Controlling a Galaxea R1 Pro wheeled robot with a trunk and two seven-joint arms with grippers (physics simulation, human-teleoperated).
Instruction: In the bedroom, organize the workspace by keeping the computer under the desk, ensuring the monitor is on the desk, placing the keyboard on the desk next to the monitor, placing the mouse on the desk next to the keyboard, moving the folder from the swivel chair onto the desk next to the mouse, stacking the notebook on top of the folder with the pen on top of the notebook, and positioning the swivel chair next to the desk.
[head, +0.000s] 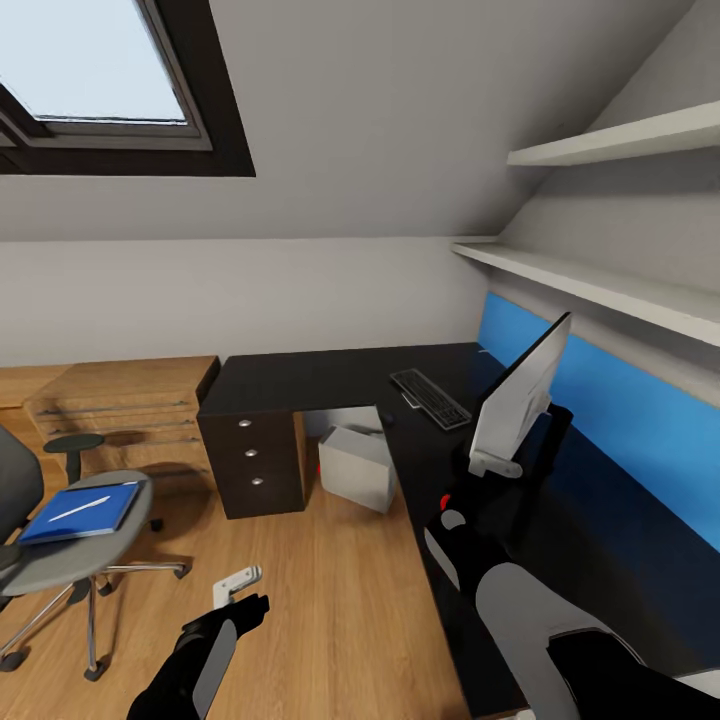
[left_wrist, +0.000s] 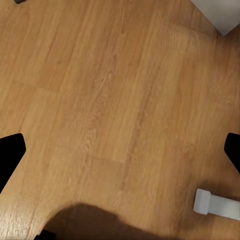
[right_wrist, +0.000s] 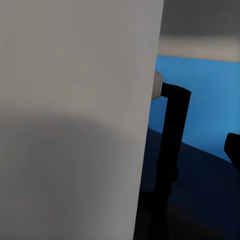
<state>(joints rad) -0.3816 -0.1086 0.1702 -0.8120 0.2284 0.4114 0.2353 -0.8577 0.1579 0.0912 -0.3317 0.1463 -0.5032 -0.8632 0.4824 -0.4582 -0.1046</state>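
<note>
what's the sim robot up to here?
It is tidying a bedroom workspace. The right arm reaches over the dark desk with its end effector at the back of the monitor, which stands on the desk beside the keyboard; the grip itself is hidden. The left end effector hangs open over the wood floor, holding nothing. The computer sits under the desk. The blue folder with a pen on top lies on the swivel chair.

Head high—wrists close on floor (left_wrist: 110, 100), monitor (right_wrist: 75, 120)
</note>
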